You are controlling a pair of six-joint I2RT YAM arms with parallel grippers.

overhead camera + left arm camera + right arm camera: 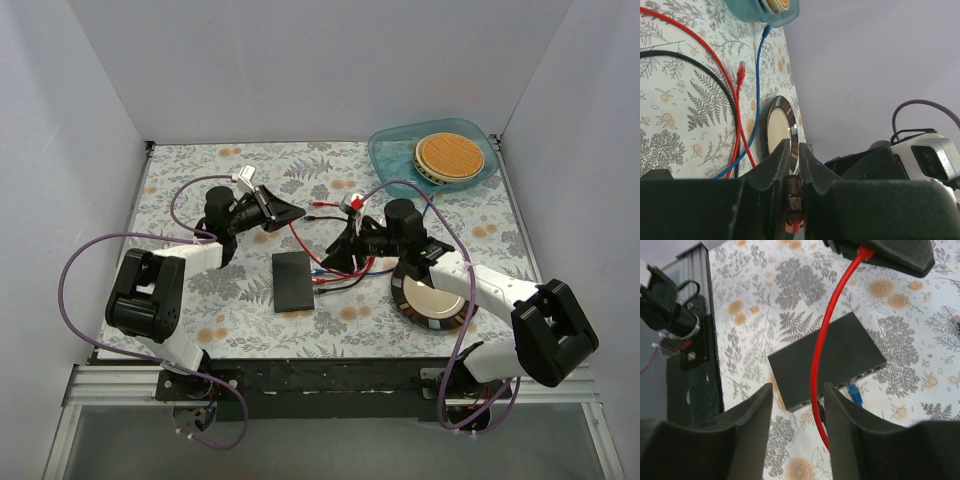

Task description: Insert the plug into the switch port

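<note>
From above, we see the left gripper [283,212] raised over the table [200,170], behind the network switch [292,282]. A red cable [298,238] runs from it towards the right gripper [342,255], which hangs just right of the switch. A round dish [432,300] lies under the right arm.

In the left wrist view, the jaws are pinched tight on the plug [794,197], a small clear connector with a red boot. Most of it is buried between the fingers, so we cannot tell which way its clip faces.

In the right wrist view, the jaws stand wide, with the red cable passing loose between them. Below lies the switch, and the switch port [865,375] is one of a row along its edge. A blue plug [854,392] sits just beside that row, possibly seated; the view is too small to say.

We judge that the plug is grasped but well apart from the switch, so handing it over to the right gripper is the step in hand. The next move calls for bringing the two grippers together, closing the right one and opening the left.
</note>
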